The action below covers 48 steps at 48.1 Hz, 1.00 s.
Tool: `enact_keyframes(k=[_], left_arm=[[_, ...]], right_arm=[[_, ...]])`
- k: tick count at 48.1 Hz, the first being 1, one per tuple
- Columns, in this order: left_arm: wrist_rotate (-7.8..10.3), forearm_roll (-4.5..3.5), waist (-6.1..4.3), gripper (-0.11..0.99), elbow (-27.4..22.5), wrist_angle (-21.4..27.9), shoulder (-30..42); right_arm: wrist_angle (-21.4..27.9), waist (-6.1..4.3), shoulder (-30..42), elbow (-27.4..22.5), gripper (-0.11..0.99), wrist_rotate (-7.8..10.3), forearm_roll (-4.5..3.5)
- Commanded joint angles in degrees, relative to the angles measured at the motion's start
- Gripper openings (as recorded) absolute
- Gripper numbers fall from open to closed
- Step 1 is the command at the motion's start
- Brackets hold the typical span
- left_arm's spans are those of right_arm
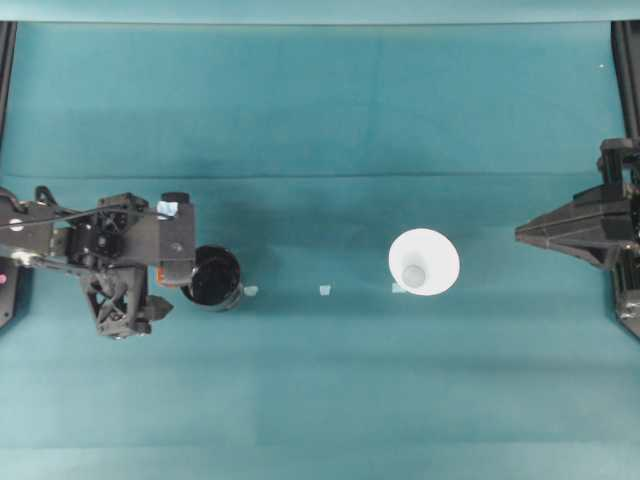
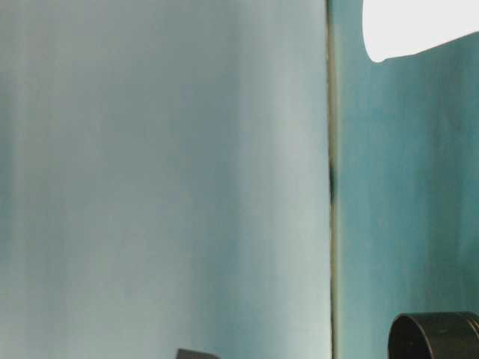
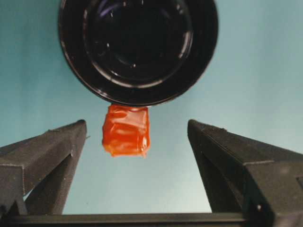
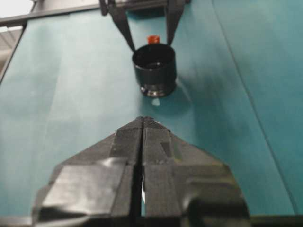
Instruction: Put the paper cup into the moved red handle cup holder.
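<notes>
1. Overhead view placed the paper cup (image 1: 424, 262) right of centre, standing alone on the teal cloth (image 1: 320, 400), mouth up and well apart from both arms.
2. It looked light, thin-walled and easily crushed; a gentle pinch across the rim or upper wall would probably suit it best.
3. At left of centre stood the red handle cup holder (image 1: 215, 278), glossy black and likely slippery.
4. Left wrist view showed the left gripper (image 3: 137, 137) with fingers spread wide on either side of the red handle (image 3: 126, 131), touching nothing.
5. Right gripper (image 4: 143, 124) had its fingers pressed together, empty, parked at the right edge.
6. Small pale tape scraps (image 1: 325, 290) lay between cup and holder; nothing else blocked the path.
</notes>
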Motion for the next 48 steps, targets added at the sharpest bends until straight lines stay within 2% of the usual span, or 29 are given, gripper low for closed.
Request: enact_keyframes(k=[1, 15, 27, 43, 46, 48], left_arm=[[0.0, 0.18, -0.09, 0.95, -0.97, -0.53, 0.44], [0.35, 0.18, 0.7, 0.95, -0.7, -0.53, 0.09], [3.25, 0.26, 2.02, 0.95, -1.23, -0.53, 0.53], [3.25, 0.18, 2.11, 0.94, -1.14, -0.53, 0.53], [3.16, 0.26, 2.02, 0.9, -1.05, -0.53, 0.53], [3.34, 0.18, 1.85, 0.84, -1.14, -0.53, 0.53]], right_arm=[[-0.09, -0.09, 0.35, -1.05, -0.11, 0.44, 0.09], [0.0, -0.09, 0.35, -1.05, -0.11, 0.44, 0.09], [0.0, -0.09, 0.35, -1.05, -0.11, 0.44, 0.09], [0.0, -0.09, 0.35, -0.97, -0.11, 0.44, 0.0], [0.0, -0.09, 0.35, -0.97, -0.11, 0.44, 0.09], [0.0, -0.09, 0.35, -0.97, -0.11, 0.44, 0.09]])
